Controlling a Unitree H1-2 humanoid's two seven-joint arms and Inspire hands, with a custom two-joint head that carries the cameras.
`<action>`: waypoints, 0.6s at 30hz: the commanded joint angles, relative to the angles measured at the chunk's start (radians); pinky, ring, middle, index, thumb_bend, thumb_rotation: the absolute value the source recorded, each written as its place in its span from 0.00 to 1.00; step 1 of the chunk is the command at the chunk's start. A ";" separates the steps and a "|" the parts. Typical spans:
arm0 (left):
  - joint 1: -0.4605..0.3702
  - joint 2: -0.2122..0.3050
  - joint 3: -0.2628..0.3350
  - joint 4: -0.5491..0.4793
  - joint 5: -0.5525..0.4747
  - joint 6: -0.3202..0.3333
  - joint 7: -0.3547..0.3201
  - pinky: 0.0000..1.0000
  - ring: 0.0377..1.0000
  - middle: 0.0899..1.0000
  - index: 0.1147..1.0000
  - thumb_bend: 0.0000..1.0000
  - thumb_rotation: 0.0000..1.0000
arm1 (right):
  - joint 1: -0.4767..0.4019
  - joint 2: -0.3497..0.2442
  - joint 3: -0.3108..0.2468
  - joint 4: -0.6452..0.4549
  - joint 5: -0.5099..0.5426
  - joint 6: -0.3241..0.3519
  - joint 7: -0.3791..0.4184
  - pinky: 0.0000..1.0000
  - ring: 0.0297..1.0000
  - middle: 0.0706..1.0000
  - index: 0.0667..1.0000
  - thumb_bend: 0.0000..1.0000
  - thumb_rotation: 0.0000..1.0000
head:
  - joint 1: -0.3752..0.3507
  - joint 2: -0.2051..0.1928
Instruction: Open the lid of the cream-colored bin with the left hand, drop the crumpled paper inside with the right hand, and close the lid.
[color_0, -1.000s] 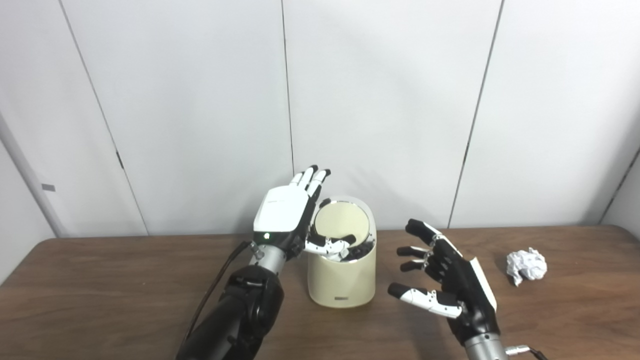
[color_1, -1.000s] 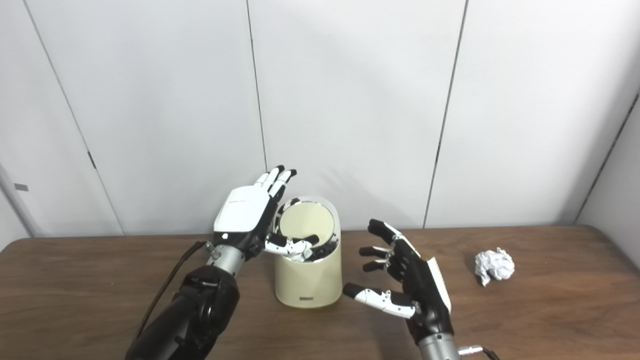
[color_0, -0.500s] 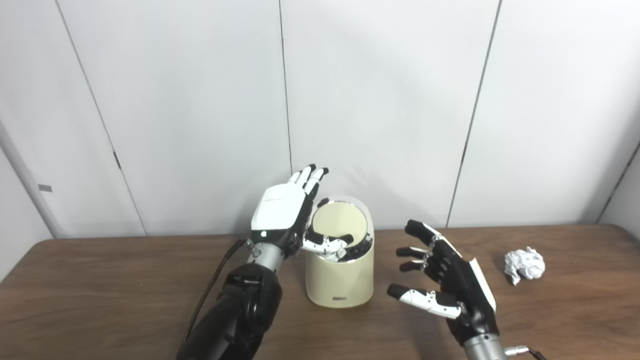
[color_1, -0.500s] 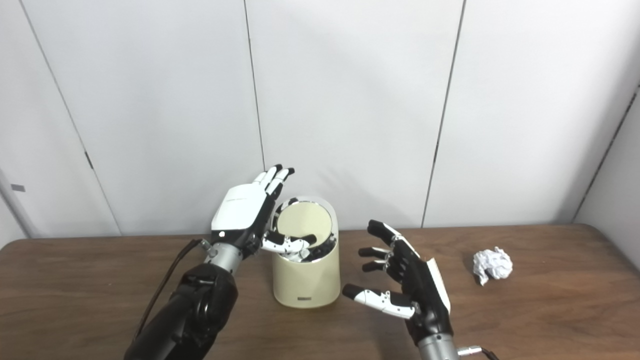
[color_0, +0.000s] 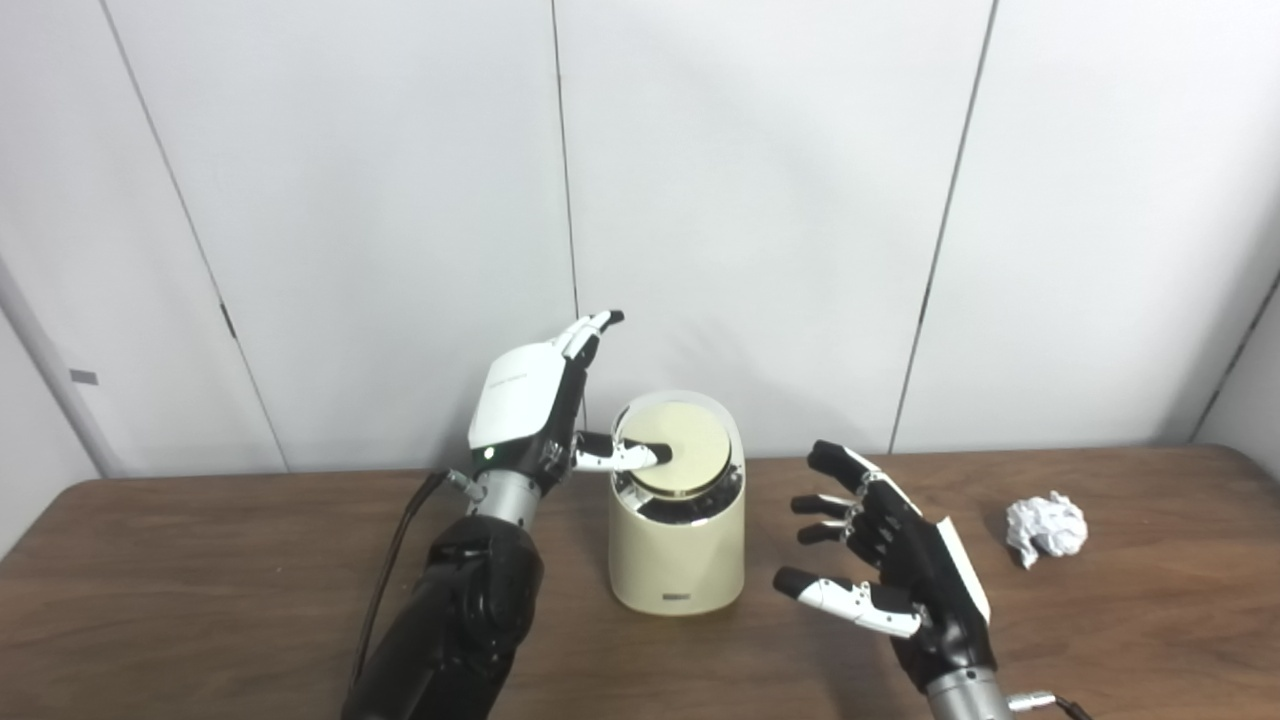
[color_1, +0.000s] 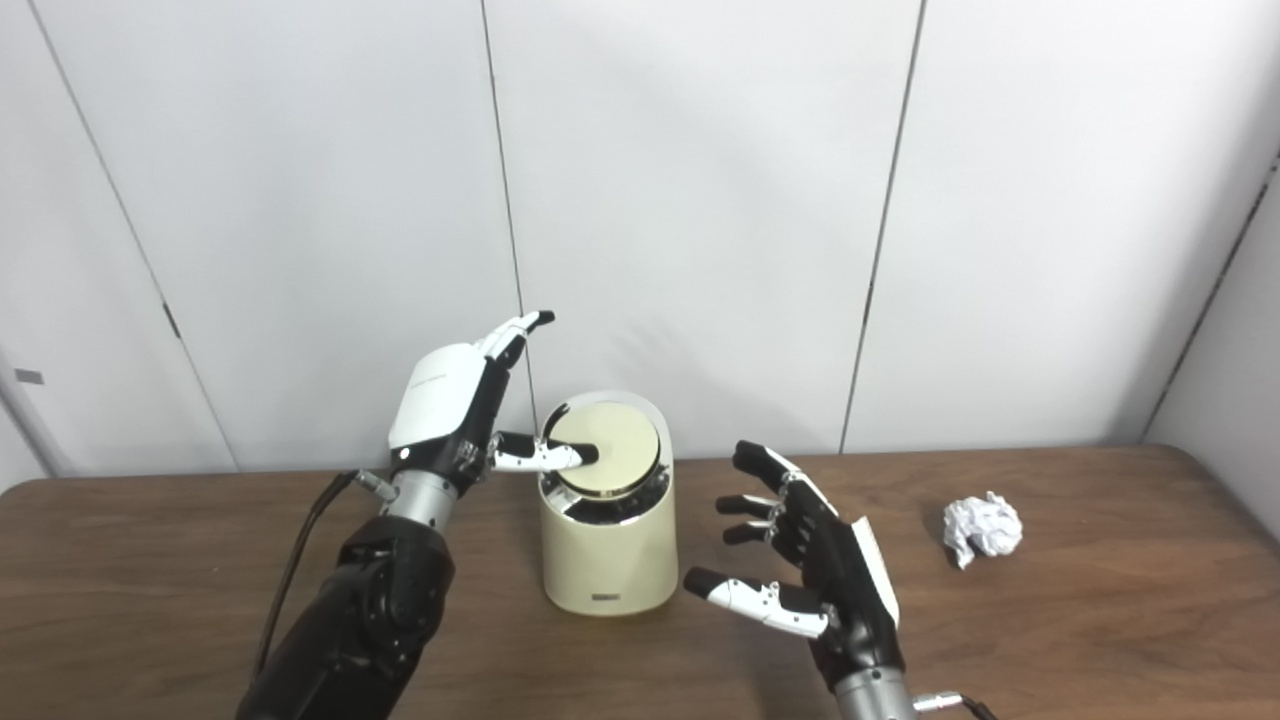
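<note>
— Is there any writing you can read, going from the left?

— Nothing legible. Your left hand (color_0: 528, 412) has faint grey lettering on its white back, too small to make out. The cream-colored bin (color_0: 678, 560) carries a small dark label near its base, also unreadable.

— What are the hands doing?

— Your left hand holds nothing; its fingers point up, close together, and the thumb lies across the lid (color_0: 680, 462), which sits tilted with a dark gap along its front edge. Whether the thumb presses it, you cannot tell. Your right hand (color_1: 825, 570) hovers open and empty just right of the bin.

— And the paper?

— The crumpled paper (color_0: 1046, 528) lies on the table (color_0: 200, 580) well to the right, bare wood all around it. Both forearms are cut off at the bottom edge.
</note>
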 joint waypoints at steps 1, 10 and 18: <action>-0.040 -0.002 0.013 -0.031 0.001 -0.022 0.032 0.69 0.86 0.91 0.94 0.82 0.18 | -0.027 0.000 0.002 -0.030 -0.006 -0.008 0.000 0.56 0.68 0.83 0.80 0.80 0.21 | -0.002 0.001; -0.039 -0.013 0.027 -0.050 -0.012 -0.029 0.042 0.68 0.86 0.90 0.93 0.81 0.24 | -0.025 0.001 0.002 -0.033 0.000 -0.005 0.004 0.57 0.68 0.83 0.80 0.80 0.22 | -0.001 0.001; -0.033 -0.018 0.042 -0.073 -0.042 -0.038 0.043 0.70 0.88 0.92 0.95 0.77 0.31 | -0.023 0.001 0.004 -0.039 -0.015 0.002 0.001 0.58 0.68 0.82 0.80 0.80 0.24 | -0.001 0.001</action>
